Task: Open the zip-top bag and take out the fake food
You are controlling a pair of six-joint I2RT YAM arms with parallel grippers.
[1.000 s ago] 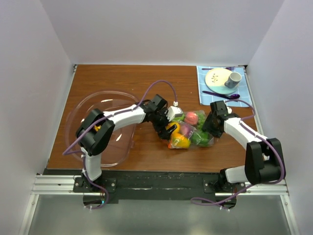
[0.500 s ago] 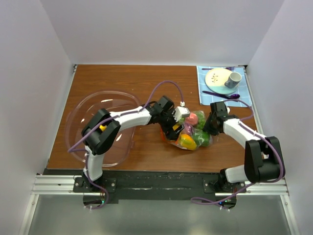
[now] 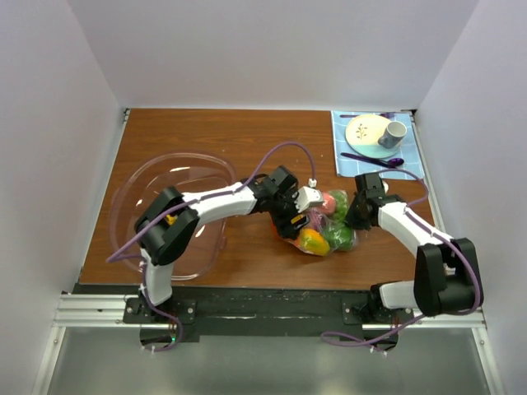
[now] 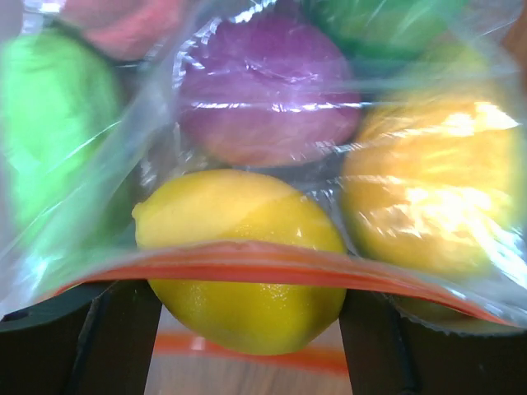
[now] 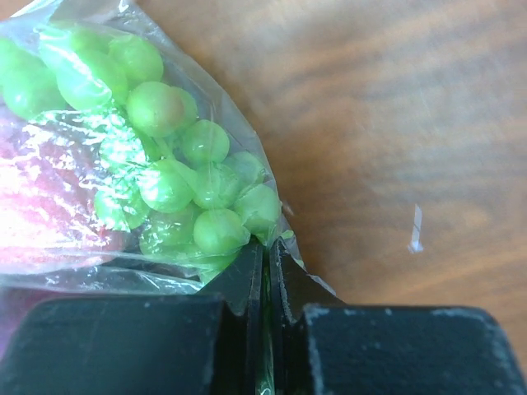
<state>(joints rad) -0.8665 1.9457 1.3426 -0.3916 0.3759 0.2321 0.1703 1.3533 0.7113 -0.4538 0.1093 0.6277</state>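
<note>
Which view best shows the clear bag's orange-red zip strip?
Left wrist: the orange-red zip strip crosses the frame close-up. Top external shows the clear bag too small to tell; right wrist only its grape-filled corner.

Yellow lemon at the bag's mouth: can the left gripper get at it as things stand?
Yes. The lemon pokes out under the orange zip strip, and the left gripper already holds it between its fingers. The strip crosses the lemon, so it may snag.

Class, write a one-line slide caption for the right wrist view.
Right gripper pinches a corner of the bag, green grapes inside, on the table.
</note>
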